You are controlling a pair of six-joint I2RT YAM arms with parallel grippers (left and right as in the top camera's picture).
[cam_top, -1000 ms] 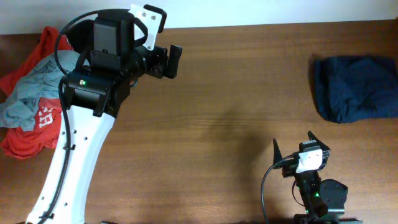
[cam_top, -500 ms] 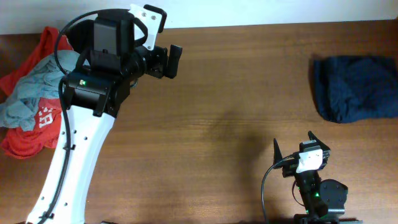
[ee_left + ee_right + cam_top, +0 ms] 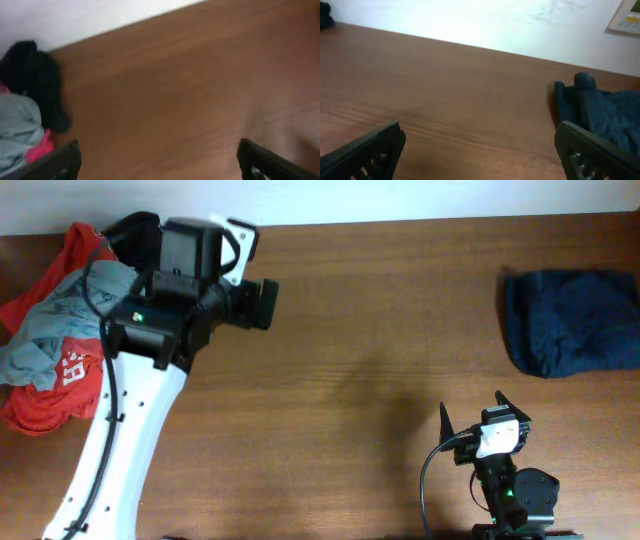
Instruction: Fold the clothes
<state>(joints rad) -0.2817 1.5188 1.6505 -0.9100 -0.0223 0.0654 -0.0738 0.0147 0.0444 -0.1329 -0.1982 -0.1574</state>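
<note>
The right pincer [image 3: 472, 408] stood with its jaws spread wide and held nothing. It sat low at the near edge of the counter [image 3: 380, 330], with only bare wood between its fingers. The left pincer [image 3: 263, 302] was likewise fully parted and empty, positioned over the far left of the counter beside a heap of other clothing: a red garment [image 3: 40, 395], a grey garment [image 3: 40, 330] and, in the left wrist view, a black garment [image 3: 35, 80]. Neither pincer touched any cloth.

The navy garment [image 3: 575, 320] lay bunched at the far right of the counter, well apart from the left pincer and nearer the right one. The right wrist view showed it as a rumpled mound with a rolled edge turned toward that pincer.

We judged it soft, light and limp: it would sag from any hold and keep no shape, though it looked neither slippery nor fragile. The soundest hold, in our judgement, was a pinch on a seamed edge, waistband or hem corner. We could not tell which edge was which in its crumpled state. Spreading it flat would likely call for both pincers at opposite corners.
</note>
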